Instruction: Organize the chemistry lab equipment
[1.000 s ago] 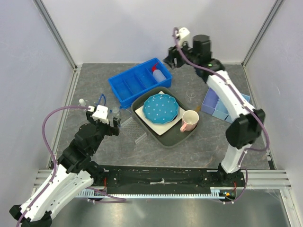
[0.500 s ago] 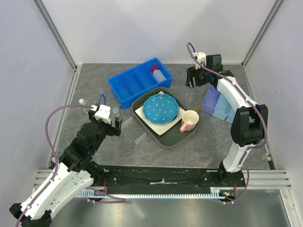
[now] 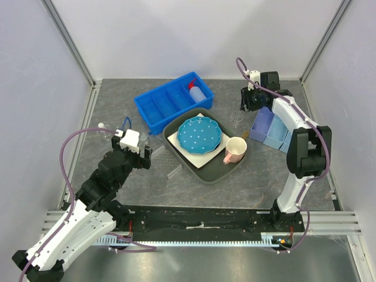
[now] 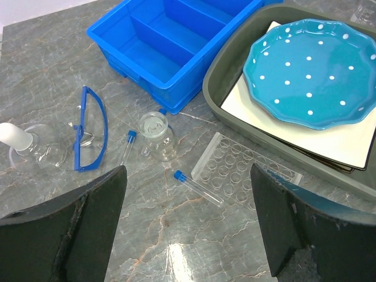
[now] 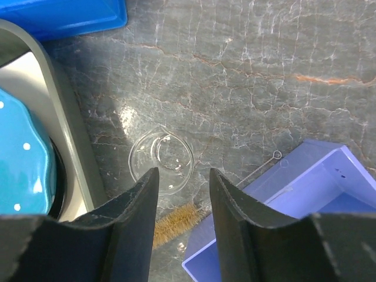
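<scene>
My left gripper (image 4: 188, 223) hovers wide open over the table, nothing between its fingers. Below it lie a blue-capped vial (image 4: 197, 187) and a clear rack (image 4: 244, 173). Further left are a small clear flask (image 4: 157, 134), a second vial (image 4: 127, 147), blue goggles (image 4: 91, 132) and a white-capped bottle (image 4: 29, 144). My right gripper (image 5: 182, 176) hangs partly open above a clear beaker (image 5: 161, 161) and holds nothing. A small brush (image 5: 173, 223) lies beside the beaker. The white squeeze bottle (image 3: 198, 92) with its red nozzle lies in the blue bin (image 3: 167, 106).
A grey tray (image 3: 205, 171) in the middle holds the blue dotted plate (image 3: 200, 134) and the pink mug (image 3: 236, 148). Lavender bins (image 3: 270, 129) sit under the right arm, close to the beaker (image 3: 237, 119). The enclosure's walls stand on three sides.
The right arm swung from over the blue bin's far end to the right and down over the beaker, and its jaws narrowed. The left arm has barely moved.
</scene>
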### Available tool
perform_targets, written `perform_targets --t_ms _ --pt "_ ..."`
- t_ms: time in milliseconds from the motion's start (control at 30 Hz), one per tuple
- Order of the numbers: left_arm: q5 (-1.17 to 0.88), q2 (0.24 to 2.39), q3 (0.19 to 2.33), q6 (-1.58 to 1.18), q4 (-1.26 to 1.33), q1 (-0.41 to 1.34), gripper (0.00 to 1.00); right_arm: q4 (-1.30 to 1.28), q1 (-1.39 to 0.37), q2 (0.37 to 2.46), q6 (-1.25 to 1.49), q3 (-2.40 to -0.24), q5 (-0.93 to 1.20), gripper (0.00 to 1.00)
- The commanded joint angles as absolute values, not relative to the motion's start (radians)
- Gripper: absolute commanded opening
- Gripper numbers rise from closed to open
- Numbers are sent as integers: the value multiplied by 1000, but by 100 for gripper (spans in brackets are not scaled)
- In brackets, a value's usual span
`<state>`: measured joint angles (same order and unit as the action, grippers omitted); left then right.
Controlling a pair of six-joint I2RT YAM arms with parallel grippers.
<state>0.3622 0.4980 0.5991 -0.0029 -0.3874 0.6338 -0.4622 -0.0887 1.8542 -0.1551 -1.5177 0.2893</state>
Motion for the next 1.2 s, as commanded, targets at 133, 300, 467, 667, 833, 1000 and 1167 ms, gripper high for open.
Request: perform_targets --t_ms 133,300,467,667,833,1000,1167 --pt "374 517 597 25 -354 626 92 -462 -91 1928 -173 -1508 284 43" --pt "367 518 597 26 -353 624 92 -474 -90 1966 -172 -1511 288 40" --pt "350 520 597 26 -354 626 92 -483 -91 1993 -163 -1516 295 34" --pt "307 508 595 28 -348 624 92 -451 -91 2005 -129 -1509 264 26" --pt "298 508 597 21 -350 624 92 -405 -91 1979 -109 -1476 252 17" --pt "172 479 598 9 -333 624 91 -313 -86 1885 -87 -1404 250 12" --pt "94 463 638 -129 -302 624 93 -226 -81 1764 -69 -1339 281 11"
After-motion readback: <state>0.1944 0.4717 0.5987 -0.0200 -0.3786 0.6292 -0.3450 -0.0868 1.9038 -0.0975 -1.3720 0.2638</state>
